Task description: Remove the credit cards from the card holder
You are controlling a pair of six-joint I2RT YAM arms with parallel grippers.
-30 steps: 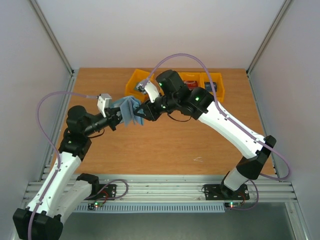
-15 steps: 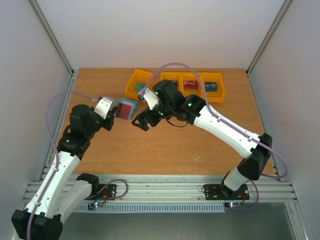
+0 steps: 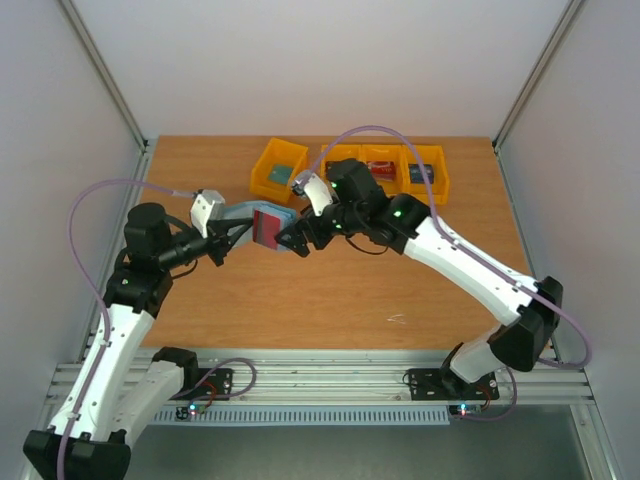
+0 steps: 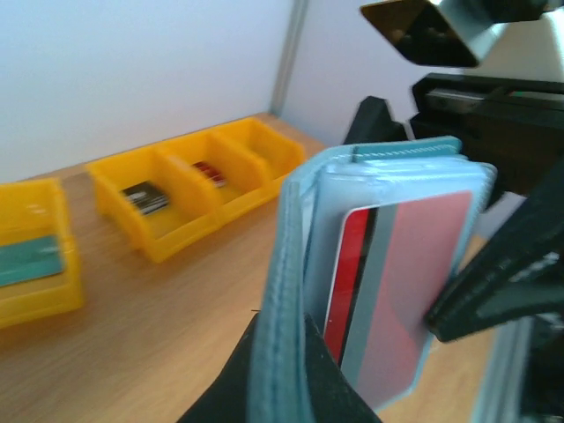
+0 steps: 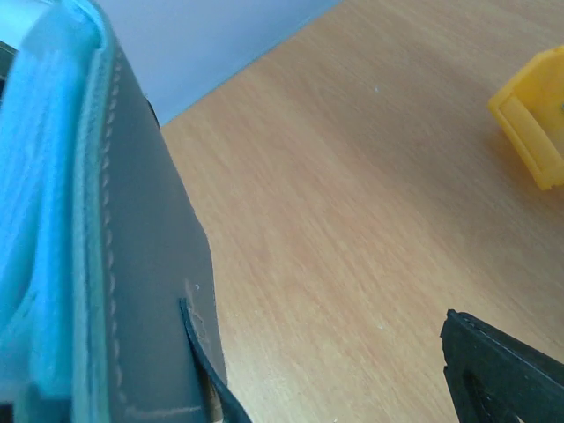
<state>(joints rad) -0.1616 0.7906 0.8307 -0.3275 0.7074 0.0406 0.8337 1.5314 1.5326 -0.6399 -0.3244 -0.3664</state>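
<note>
My left gripper [image 3: 228, 238] is shut on the lower edge of the slate-blue card holder [image 3: 247, 213], holding it up above the table. In the left wrist view the holder [image 4: 284, 264] stands on edge between my black fingers [image 4: 348, 397]. A red credit card [image 4: 401, 282] shows in its clear inner pocket, and from above it [image 3: 270, 228] faces up. My right gripper [image 3: 297, 240] is open at the holder's right edge. In the right wrist view the holder's dark cover [image 5: 132, 264] fills the left and one finger [image 5: 502, 370] shows at lower right, with bare wood between.
Yellow bins [image 3: 405, 183] line the table's far edge. One holds a teal card [image 3: 281, 173], one a red card [image 3: 380, 168], one a dark card [image 3: 421, 173]. The left wrist view shows the same bins [image 4: 167, 242]. Grey walls close in the sides.
The right gripper opened wide, drew off the holder, then came back to its right edge. The red card now shows from above.
</note>
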